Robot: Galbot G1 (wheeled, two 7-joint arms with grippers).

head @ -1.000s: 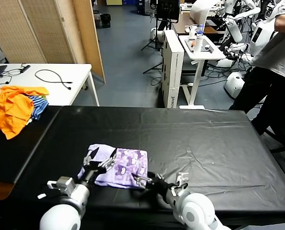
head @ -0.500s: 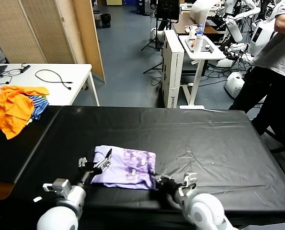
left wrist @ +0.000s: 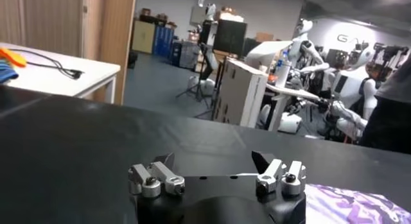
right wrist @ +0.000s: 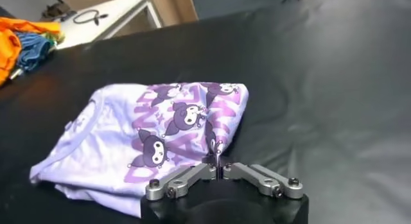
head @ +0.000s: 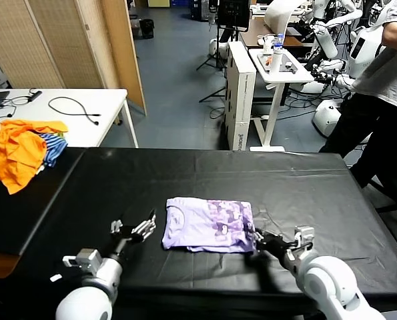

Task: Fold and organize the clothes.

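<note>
Close by, the right gripper [head: 261, 239] pinches the near right edge of the soft lavender T-shirt [head: 209, 225], its metal tips pressed tight on the cotton, while the left gripper [head: 137, 229] hangs with fingers spread just left of the shirt. The T-shirt lies folded into a rumpled rectangle, purple print facing up, on the glossy black table [head: 285, 187]. Farther off, crumpled orange garments [head: 17, 150] sit heaped at the table's far left corner.

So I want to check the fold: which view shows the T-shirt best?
The head view: the whole folded T-shirt lies flat on the black table. The right wrist view shows its graphic up close; the left wrist view catches one corner.
</note>
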